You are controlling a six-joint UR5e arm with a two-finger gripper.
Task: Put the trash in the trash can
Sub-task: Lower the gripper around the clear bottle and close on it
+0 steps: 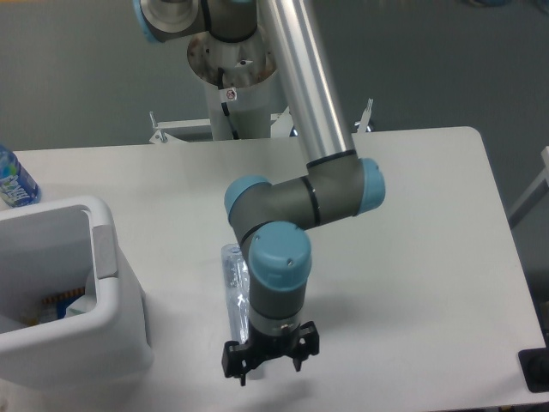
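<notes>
The flattened clear plastic bottle lies on the white table, pointing toward the front edge. Its lower end and cap are hidden behind my wrist. My gripper hangs low over that hidden end, open, with one black finger left of the bottle's line and the other to the right. Whether the fingers touch the bottle does not show. The white trash can stands at the left edge of the table, well left of the gripper. A white crumpled piece shows inside it.
An upright blue-labelled water bottle stands at the far left behind the can. The robot's base column rises at the back of the table. A black object sits off the table's front right corner.
</notes>
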